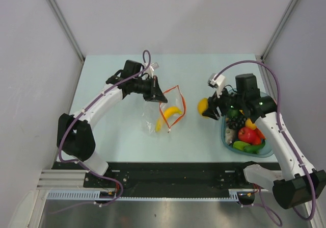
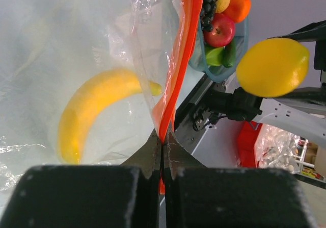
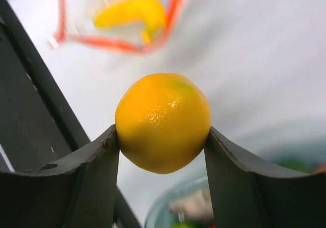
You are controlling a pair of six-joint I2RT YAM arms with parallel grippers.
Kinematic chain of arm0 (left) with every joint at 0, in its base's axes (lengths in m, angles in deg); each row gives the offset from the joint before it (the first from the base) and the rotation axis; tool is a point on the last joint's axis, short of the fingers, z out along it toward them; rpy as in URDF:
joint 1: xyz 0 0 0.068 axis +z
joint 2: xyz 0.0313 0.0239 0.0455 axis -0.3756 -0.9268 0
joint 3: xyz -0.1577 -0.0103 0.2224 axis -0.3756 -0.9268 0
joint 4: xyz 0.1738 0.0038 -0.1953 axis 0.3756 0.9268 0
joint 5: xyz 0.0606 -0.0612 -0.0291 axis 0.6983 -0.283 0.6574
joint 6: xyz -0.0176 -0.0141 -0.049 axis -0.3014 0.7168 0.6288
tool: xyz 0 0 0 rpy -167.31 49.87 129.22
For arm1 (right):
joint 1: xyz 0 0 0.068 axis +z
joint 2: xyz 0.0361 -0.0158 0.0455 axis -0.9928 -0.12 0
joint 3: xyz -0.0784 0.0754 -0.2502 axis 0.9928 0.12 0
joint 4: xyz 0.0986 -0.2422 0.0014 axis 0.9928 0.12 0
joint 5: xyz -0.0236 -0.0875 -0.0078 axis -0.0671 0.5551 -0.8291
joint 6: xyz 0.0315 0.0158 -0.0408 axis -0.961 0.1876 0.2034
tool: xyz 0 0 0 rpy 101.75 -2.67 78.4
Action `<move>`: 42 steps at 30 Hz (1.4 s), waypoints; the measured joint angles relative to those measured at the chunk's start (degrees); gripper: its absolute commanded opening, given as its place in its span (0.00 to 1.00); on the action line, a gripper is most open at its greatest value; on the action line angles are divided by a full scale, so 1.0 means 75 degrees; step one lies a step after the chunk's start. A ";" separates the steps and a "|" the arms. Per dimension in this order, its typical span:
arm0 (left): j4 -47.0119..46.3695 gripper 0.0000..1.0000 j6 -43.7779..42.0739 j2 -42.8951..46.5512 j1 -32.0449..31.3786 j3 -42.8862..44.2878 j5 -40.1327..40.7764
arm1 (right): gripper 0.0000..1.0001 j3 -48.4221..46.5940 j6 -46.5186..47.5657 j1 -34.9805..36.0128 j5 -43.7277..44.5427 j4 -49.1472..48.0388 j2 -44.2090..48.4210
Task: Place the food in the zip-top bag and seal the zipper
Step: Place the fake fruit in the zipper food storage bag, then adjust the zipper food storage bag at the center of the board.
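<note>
The clear zip-top bag [image 1: 159,115] lies mid-table with its mouth held open, its red-orange zipper [image 1: 182,105] forming a loop. A yellow banana [image 1: 172,111] lies inside it and shows in the left wrist view [image 2: 91,108]. My left gripper [image 1: 156,91] is shut on the zipper rim [image 2: 175,75] at the bag's far edge. My right gripper [image 1: 208,109] is shut on a yellow lemon [image 3: 163,122], held above the table right of the bag; the lemon also shows in the left wrist view [image 2: 272,67]. The bag's mouth shows blurred ahead in the right wrist view [image 3: 119,44].
A teal tub [image 1: 224,136] at the right holds more toy food: a red apple [image 1: 247,134], green pieces [image 1: 245,147], dark grapes [image 1: 235,122]. The tub also shows in the left wrist view [image 2: 243,34]. A black rail [image 1: 178,173] runs along the near table edge.
</note>
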 measured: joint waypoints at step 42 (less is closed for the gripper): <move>-0.0469 0.00 0.0256 -0.0096 -0.0026 0.0090 -0.0915 | 0.84 0.0679 -0.3305 0.0463 -0.0970 -0.3217 -0.1929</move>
